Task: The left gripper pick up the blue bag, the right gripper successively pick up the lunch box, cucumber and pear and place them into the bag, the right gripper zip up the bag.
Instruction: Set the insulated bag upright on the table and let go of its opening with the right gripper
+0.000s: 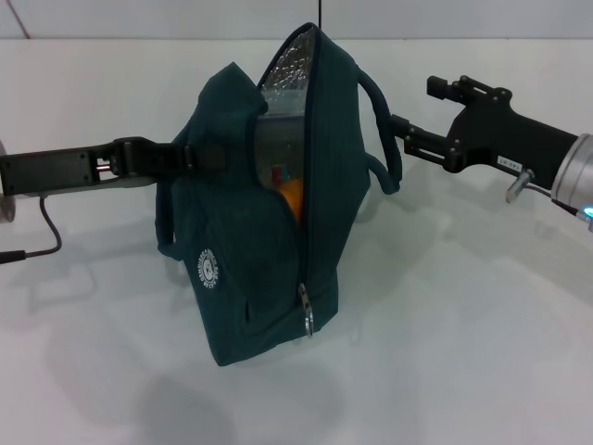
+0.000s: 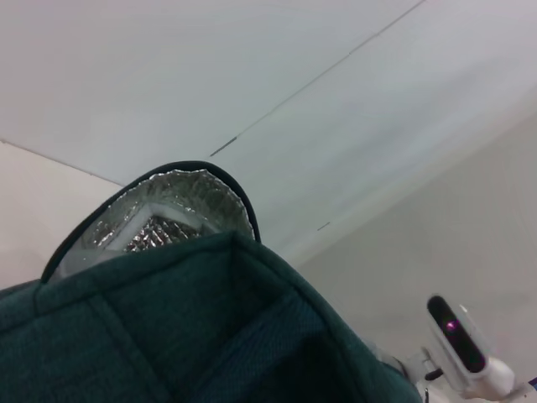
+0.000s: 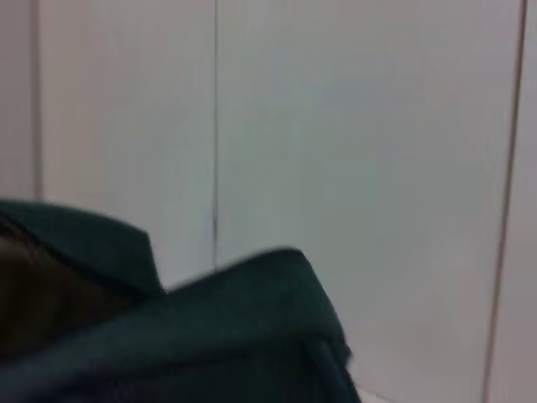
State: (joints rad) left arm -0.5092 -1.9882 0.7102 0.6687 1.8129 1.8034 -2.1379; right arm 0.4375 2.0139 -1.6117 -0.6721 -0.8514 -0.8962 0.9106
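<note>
Holding the bag open for zipping

Gripping the fabric from the robot's left, the left gripper [image 1: 199, 156], jaws closed on it, props the blue bag [image 1: 269, 241] upright on the white table [image 1: 463, 352] so its mouth gapes. Foil lining, the lunch box [image 1: 278, 148] and the orange pear [image 1: 291, 197] show inside; the zipper pull [image 1: 306, 311] hangs low. Beside the far handle, the right gripper [image 1: 400, 134] reaches in; it grips nothing.

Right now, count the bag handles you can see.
2: one handle on the bag's left side by the left gripper, one handle on its right, near the right gripper.
</note>
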